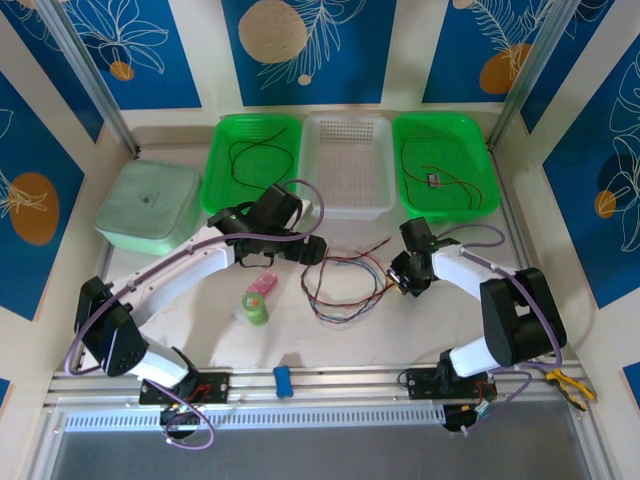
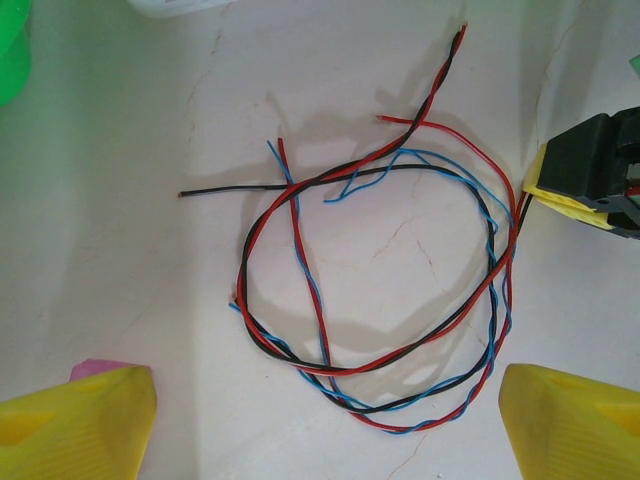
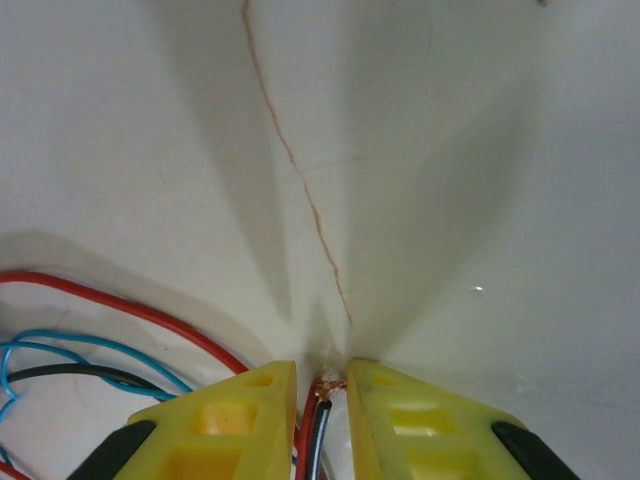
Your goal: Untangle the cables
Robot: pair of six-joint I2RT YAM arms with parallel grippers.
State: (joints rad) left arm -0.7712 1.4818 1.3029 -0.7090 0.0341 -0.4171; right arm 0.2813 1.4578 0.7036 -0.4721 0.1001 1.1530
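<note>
The table (image 1: 420, 335) was the big thing, a plain white top. The green trays (image 1: 216, 150) and the white tray (image 1: 345, 165) sat way out past both grippers. Each green one had a bit of wire in it, so I'd guess that's where freed strands go.

The left gripper (image 1: 305, 248) (image 2: 325, 428) hung right over the cables (image 1: 345, 290) (image 2: 292, 190), jaws spread wide and gripping nothing. The tangled loop lay flat directly under it, between its fingers. It looked staged to drop down and pick out one strand.

The right gripper (image 1: 402, 275) (image 3: 320, 385) sat at the loop's edge, nearly closed around the cables (image 3: 150, 314). It had red and black ends lying between its yellow fingers, down against the table. Probably that's to anchor the bundle so the other side can pull. The blue strands ran loose just beside its fingers.
</note>
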